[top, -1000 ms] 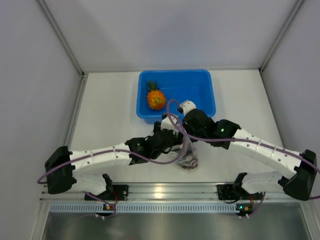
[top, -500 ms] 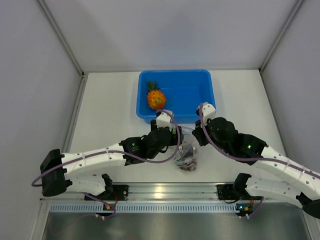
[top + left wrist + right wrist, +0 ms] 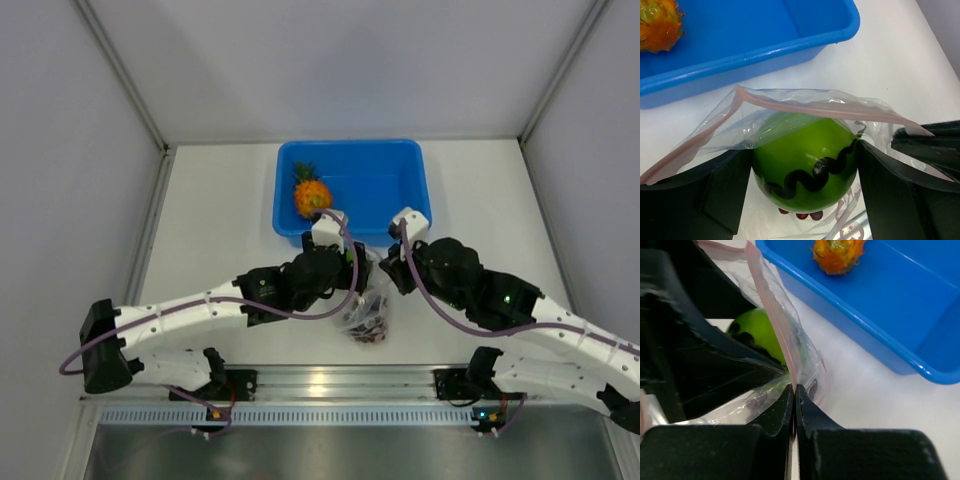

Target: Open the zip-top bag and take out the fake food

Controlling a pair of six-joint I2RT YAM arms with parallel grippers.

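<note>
Just ahead of the arm bases, lower centre of the overhead view, the zip-top bag (image 3: 368, 305) is held open over the white desk (image 3: 220, 220). The left jaws clamp the green fruit (image 3: 800, 150) inside the bag; the right jaws pinch its pink zip edge (image 3: 771, 315) flat. Grapes (image 3: 802, 216) lie beneath the fruit. The removal step looks underway: next, lift the fruit clear toward the blue tub (image 3: 420, 170) at upper centre, which holds the pineapple (image 3: 312, 197).

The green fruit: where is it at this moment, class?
The green fruit shows in the left wrist view, held in the left gripper, inside the open mouth of the clear bag, just on the near side of the blue tub.
</note>
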